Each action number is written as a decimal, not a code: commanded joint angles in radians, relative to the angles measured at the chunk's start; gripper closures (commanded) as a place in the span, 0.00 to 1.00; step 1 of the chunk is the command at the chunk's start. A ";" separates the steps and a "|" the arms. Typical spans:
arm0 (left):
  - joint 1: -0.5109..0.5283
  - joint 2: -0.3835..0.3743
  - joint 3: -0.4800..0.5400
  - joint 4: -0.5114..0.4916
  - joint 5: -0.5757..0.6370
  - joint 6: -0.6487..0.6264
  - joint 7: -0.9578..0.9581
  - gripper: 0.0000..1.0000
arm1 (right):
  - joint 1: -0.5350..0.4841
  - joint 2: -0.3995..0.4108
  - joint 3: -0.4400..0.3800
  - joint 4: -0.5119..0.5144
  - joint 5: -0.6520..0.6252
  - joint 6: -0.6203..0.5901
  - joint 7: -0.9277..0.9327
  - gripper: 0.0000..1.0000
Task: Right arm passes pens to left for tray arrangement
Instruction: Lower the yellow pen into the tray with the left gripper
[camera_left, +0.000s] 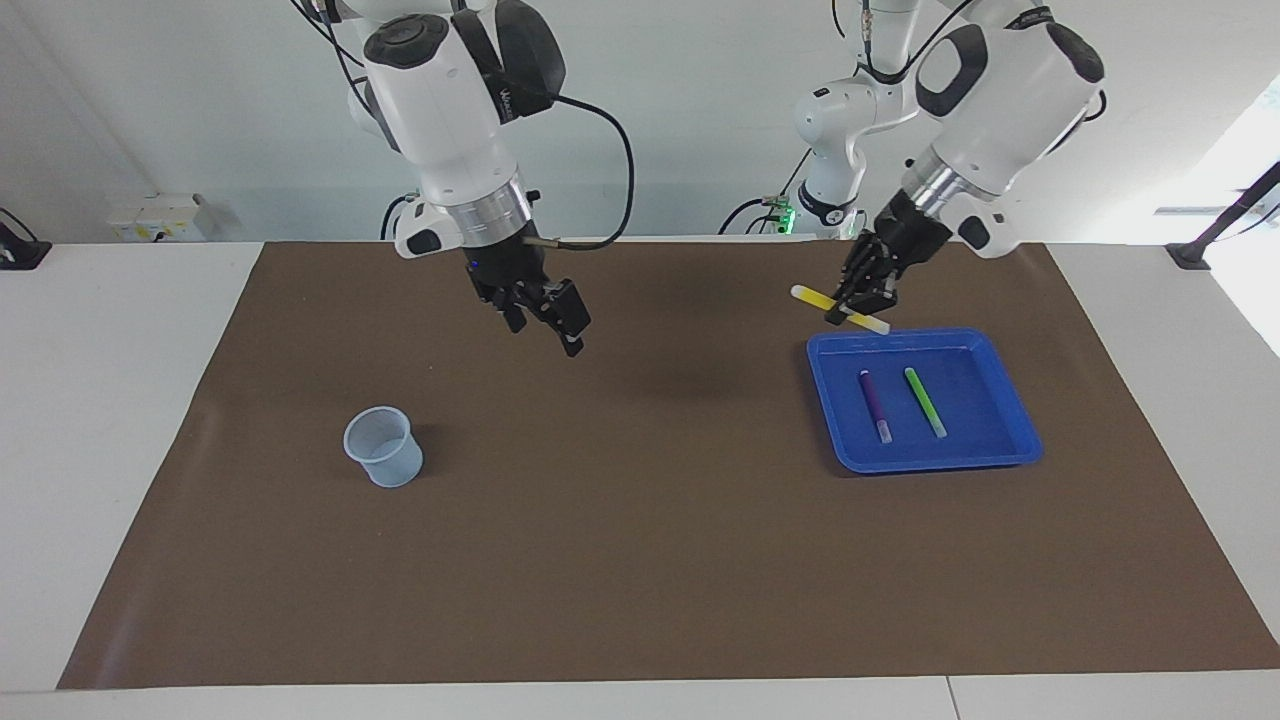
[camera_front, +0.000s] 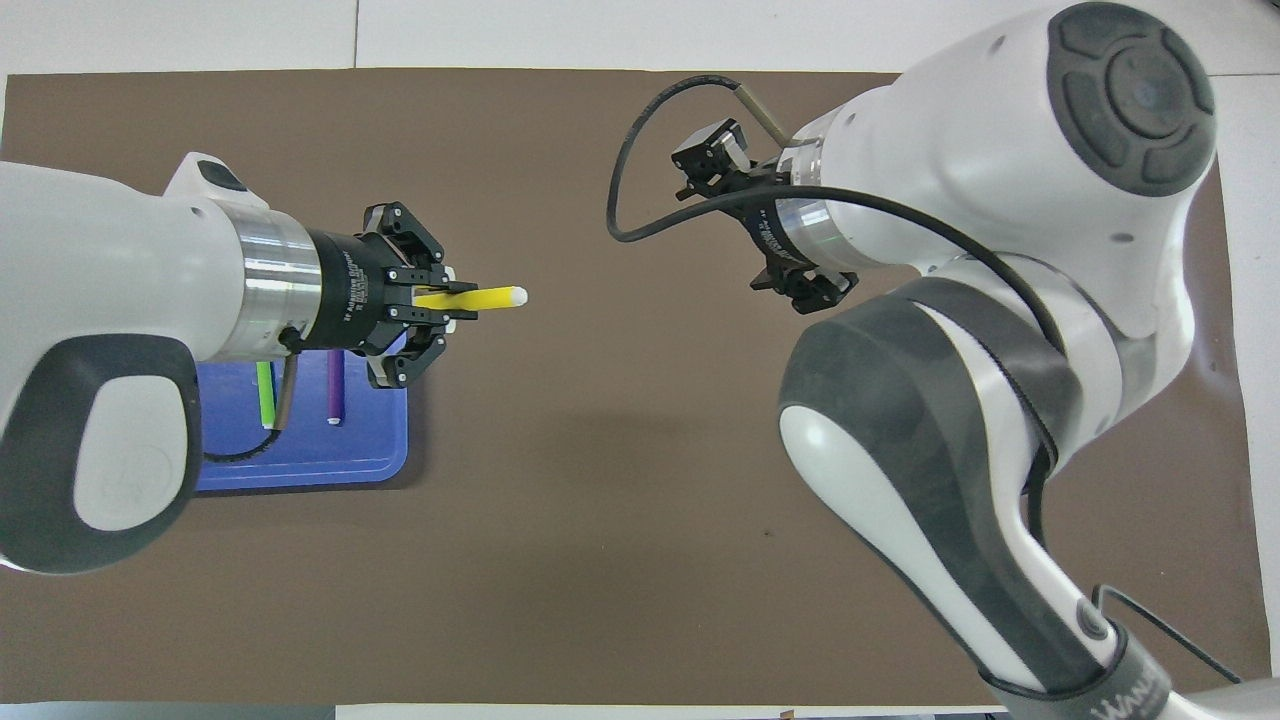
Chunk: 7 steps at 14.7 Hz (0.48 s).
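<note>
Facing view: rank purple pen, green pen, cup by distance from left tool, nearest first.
From the left tool, shut on the yellow pen over the tray's rim:
1. Purple pen, in the tray.
2. Green pen, beside it, only slightly farther.
3. Cup, toward the right arm's end.
</note>
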 joint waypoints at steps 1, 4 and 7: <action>0.126 -0.044 -0.003 -0.064 -0.002 -0.037 0.331 1.00 | -0.002 -0.086 -0.089 -0.106 -0.007 -0.008 -0.232 0.00; 0.239 -0.021 -0.005 -0.101 0.114 -0.029 0.719 1.00 | 0.009 -0.100 -0.199 -0.110 -0.018 -0.083 -0.459 0.00; 0.261 0.089 -0.005 -0.099 0.315 0.033 0.998 1.00 | 0.017 -0.109 -0.293 -0.109 -0.080 -0.111 -0.619 0.00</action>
